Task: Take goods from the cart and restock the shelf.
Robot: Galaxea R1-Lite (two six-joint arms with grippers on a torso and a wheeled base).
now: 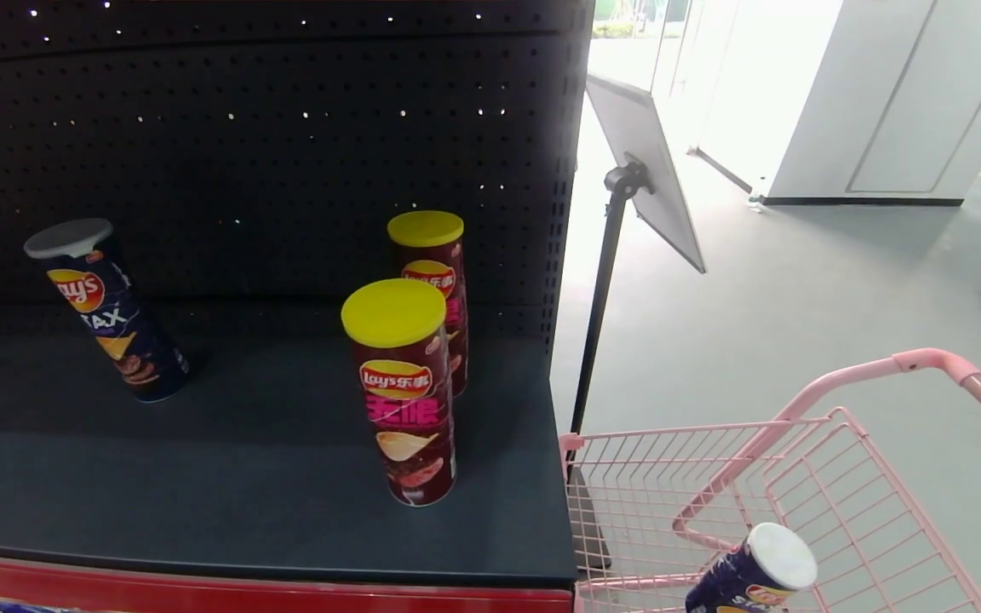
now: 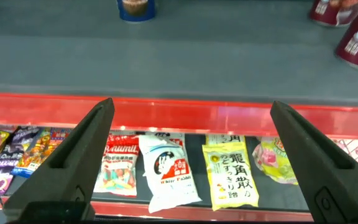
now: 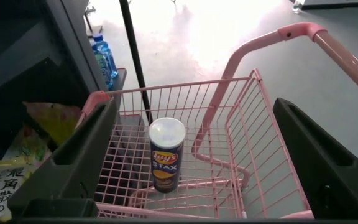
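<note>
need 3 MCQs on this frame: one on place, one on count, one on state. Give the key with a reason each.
1. The white-lidded blue can before the right claw stands:
A) in the pink cart
B) on the floor
C) among snack bags

2. Yellow-lidded cans on the shelf:
A) one
B) two
C) four

3. The right claw is:
A) shut on a can
B) open, empty
C) shut on a bag

Key:
1. A, it stands upright on the cart's wire floor.
2. B, one stands in front and one behind it.
3. B, its jaws stand wide apart with nothing between.
</note>
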